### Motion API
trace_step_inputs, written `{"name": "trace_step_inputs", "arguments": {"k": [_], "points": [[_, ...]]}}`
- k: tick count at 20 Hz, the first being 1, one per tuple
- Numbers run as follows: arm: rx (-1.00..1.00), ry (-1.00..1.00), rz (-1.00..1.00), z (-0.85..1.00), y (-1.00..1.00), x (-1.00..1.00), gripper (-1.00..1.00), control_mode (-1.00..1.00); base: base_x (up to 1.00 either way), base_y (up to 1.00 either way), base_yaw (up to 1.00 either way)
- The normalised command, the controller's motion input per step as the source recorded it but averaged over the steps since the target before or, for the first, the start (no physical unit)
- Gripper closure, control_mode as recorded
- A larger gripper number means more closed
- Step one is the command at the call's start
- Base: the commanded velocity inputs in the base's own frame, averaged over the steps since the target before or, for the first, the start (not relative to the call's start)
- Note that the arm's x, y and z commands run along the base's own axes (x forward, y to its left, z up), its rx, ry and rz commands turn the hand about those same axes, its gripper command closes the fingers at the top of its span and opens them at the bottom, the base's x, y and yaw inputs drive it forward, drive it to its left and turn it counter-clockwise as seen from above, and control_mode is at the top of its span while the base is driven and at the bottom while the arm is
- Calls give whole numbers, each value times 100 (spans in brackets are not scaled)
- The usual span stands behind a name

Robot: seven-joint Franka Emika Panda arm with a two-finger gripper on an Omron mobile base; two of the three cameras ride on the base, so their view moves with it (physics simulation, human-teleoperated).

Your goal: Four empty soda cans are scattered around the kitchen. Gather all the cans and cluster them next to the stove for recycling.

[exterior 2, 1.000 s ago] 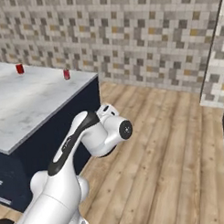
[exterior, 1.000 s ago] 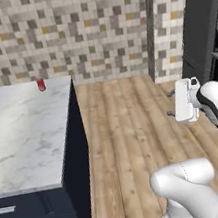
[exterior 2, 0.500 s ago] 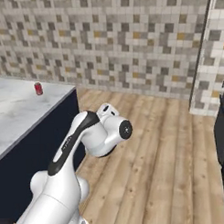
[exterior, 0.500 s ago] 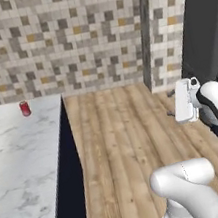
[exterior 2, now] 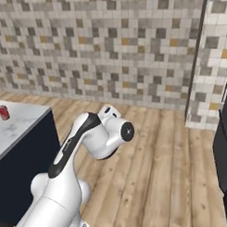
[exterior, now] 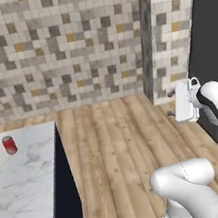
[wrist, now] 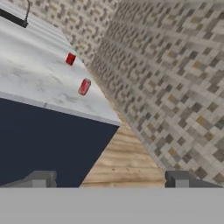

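A red soda can point(exterior: 9, 145) stands on the white marble island counter point(exterior: 30, 196) at the left of the left base view, and the same can point(exterior 2: 3, 112) sits at the left edge of the right base view. In the hand view two red soda cans point(wrist: 84, 86) point(wrist: 70, 58) stand upright on that counter, well ahead of me. My gripper point(exterior: 171, 102) hangs over the wood floor at the right, far from the cans. Its fingertips point(wrist: 41, 179) stand wide apart, so the gripper point(wrist: 109, 181) is open with nothing between them. The stove is out of view.
The island's navy side point(exterior: 62, 190) borders open wood plank floor point(exterior: 117, 145). A mosaic tile wall point(exterior: 60, 48) runs behind, with a tiled corner column point(exterior: 169, 34) and a tall dark unit point(exterior: 213, 42) to the right. A dark object point(wrist: 13, 17) lies at the counter's far end.
The whole picture has shifted: the camera moved, and the island and can slid left in both base views. The arm keeps its pose and the gripper stays open.
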Motion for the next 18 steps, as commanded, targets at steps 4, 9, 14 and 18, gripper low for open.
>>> {"name": "trace_step_inputs", "arguments": {"k": [4,9,14,18], "points": [[0,0,0,0,0,0,-100,100,85,0,-2],[0,0,0,0,0,0,-100,100,23,0,6],[0,0,0,0,0,0,-100,100,-15,0,22],[0,0,0,0,0,0,-100,100,-15,0,35]]}}
